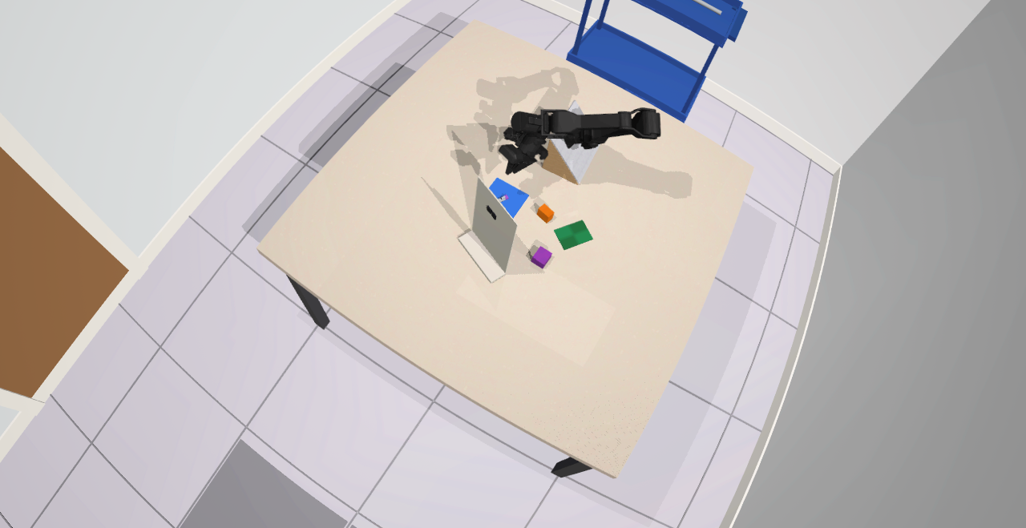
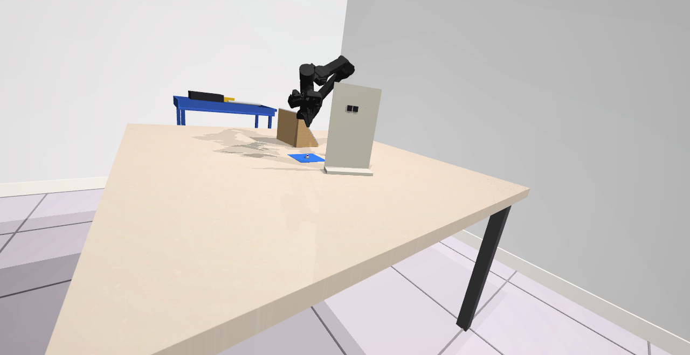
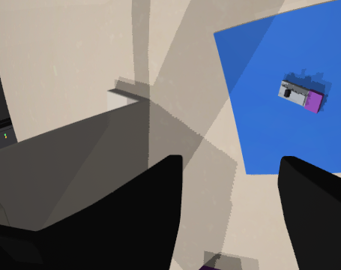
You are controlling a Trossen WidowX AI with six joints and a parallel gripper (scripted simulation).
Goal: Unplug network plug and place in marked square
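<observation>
The plug [image 1: 504, 198] [image 2: 307, 158] [image 3: 299, 97], grey-white with a purple end, lies inside the blue marked square [image 1: 513, 205] [image 2: 316, 159] [image 3: 267, 146] on the table. In the wrist view it lies beyond the fingertips, to the right. My gripper [image 1: 510, 169] [image 2: 308, 125] [image 3: 231, 169] is open partway, with nothing between its fingers. It hangs well above the table, clear of the plug. The upright grey panel [image 1: 494, 238] [image 2: 354, 136] [image 3: 99, 150] stands beside the square. Two dark socket housings [image 2: 352, 109] show on its face in the exterior view.
A brown wedge-shaped block [image 1: 558, 164] [image 2: 288, 129] stands near the arm. An orange block [image 1: 545, 213], a purple block [image 1: 541, 257] and a green checked patch [image 1: 574, 235] are near the square. A blue cart [image 1: 635, 66] [image 2: 216, 108] stands behind the table.
</observation>
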